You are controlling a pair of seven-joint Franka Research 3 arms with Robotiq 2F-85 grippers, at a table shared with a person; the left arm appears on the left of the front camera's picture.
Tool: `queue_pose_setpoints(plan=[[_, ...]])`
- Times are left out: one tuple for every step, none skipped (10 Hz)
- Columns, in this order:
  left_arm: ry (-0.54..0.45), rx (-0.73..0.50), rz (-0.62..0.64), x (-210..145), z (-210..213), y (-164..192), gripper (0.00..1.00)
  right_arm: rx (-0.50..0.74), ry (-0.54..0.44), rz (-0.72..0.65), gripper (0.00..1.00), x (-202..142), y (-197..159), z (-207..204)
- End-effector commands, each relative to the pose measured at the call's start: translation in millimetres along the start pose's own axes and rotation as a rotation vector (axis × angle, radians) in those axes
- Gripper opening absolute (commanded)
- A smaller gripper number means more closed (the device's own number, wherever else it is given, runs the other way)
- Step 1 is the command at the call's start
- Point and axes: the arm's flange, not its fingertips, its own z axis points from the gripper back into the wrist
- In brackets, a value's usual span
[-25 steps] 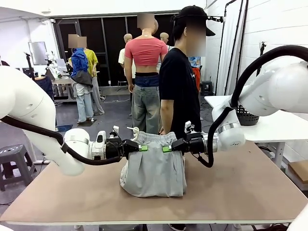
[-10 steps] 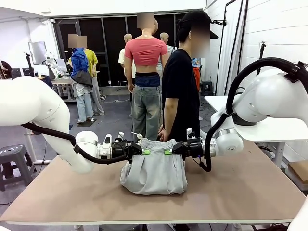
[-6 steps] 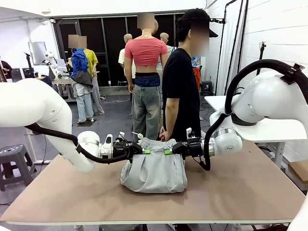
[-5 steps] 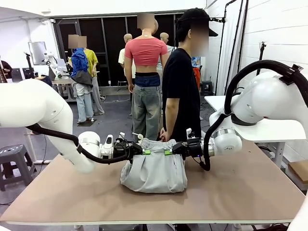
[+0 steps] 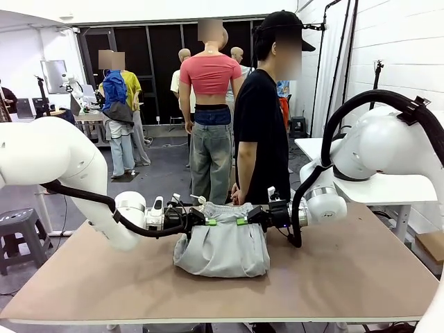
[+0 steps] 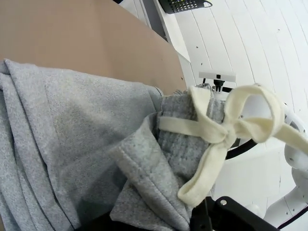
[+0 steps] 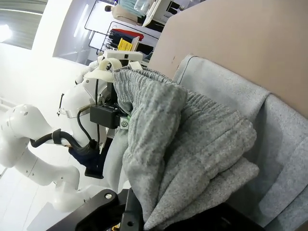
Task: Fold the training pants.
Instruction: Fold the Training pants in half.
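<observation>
Spreading wide beneath everything, we see the flat brown wooden table (image 5: 361, 270), and on its middle lies the pair of light grey soft jersey training pants (image 5: 222, 246), bunched into a squat folded heap whose lower part rests on the board while its gathered elastic waistband (image 5: 223, 210) is lifted off it. At the far edge of the table, just behind the pants, stands a person in a black T-shirt (image 5: 262, 125) with hands held low behind the back. Our two white arms reach in from either side, level with each other and low over the table. Our left gripper (image 5: 205, 221) is pinched tight on the left end of the waistband, and our right gripper (image 5: 243, 221) is pinched tight on the right end, so the band hangs stretched between the green pads. From the left wrist we look along folds of grey jersey (image 6: 72, 144) over the brown board, with the cream-white flat drawstring (image 6: 226, 134) tied in a loose bow against the ribbed waistband, right by our black fingers at the bottom edge. From the right wrist the ribbed grey band (image 7: 192, 144) bulges out of our closed jaws, and beyond it the other arm's gripper (image 7: 124, 122) grips the far end of the cloth.
</observation>
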Motion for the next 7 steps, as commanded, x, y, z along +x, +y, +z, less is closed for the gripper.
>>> queue_pose_setpoints(plan=[[-0.026, 0.059, 0.038, 7.1, 23.1, 9.8, 0.0, -0.067, -0.042, -0.031, 0.0, 16.0, -10.0, 22.8], [-0.033, 0.059, 0.04, 7.2, 23.7, 11.0, 0.04, -0.07, -0.046, -0.043, 0.11, 16.2, -9.6, 23.0], [-0.039, 0.059, 0.034, 8.1, 24.2, 11.3, 0.21, -0.074, -0.049, -0.045, 0.31, 16.3, -8.8, 23.5], [-0.045, 0.064, 0.03, 8.5, 25.6, 11.2, 0.4, -0.083, -0.055, -0.048, 0.51, 15.8, -7.5, 24.7], [-0.051, 0.067, 0.032, 8.9, 27.2, 10.9, 0.6, -0.098, -0.062, -0.054, 0.71, 15.2, -6.3, 27.5], [-0.056, 0.074, 0.036, 9.4, 28.0, 10.6, 0.8, -0.115, -0.068, -0.065, 0.91, 13.8, -3.6, 31.9], [-0.065, 0.09, 0.045, 9.8, 30.6, 9.1, 1.0, -0.135, -0.078, -0.068, 1.0, 12.6, 1.8, 37.9]])
